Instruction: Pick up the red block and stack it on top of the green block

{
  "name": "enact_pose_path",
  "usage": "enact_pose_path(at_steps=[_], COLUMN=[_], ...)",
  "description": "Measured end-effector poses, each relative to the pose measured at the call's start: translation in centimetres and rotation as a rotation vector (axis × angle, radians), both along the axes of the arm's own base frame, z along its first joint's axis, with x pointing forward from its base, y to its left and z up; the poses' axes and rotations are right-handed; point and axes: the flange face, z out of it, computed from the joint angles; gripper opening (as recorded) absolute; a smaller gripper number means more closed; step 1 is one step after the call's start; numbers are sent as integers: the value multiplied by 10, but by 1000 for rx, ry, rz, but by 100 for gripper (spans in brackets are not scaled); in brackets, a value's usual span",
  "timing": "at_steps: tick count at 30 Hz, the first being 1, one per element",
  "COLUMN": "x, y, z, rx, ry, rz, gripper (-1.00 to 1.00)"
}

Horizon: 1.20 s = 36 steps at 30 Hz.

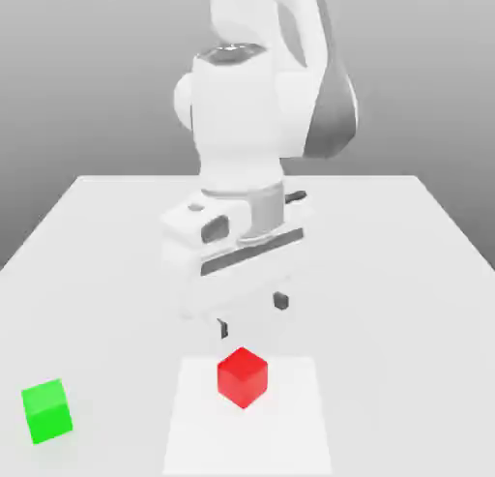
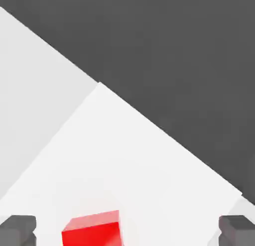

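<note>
The red block rests on a pale square patch of the table near its front edge. My gripper hangs open just above and behind it, the dark fingertips spread wide with nothing between them. In the hand view the red block sits between the two dark fingertips, nearer one of them. The green block lies on the table far toward the exterior view's left, close to the front edge and well apart from the red one.
The white table stretches back behind the arm. The lighter square patch lies under the red block. In the hand view the table's edge runs diagonally, with dark floor beyond it.
</note>
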Motion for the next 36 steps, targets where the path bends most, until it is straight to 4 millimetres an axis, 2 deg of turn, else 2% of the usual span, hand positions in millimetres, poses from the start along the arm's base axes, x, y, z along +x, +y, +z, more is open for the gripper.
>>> enact_pose_path(at_steps=[13, 14, 20, 27, 34, 36], x=[-8, -9, -10, -3, -8, 2], y=[-1, -1, -1, -1, -2, -13], z=[-76, -79, -81, -46, -15, -10], rx=[-15, -15, -14, -16, -15, -20], ry=[24, 25, 27, 17, 26, 28], rz=[36, 35, 35, 40, 33, 16], gripper=[0, -100, -100, -100, -100, -100])
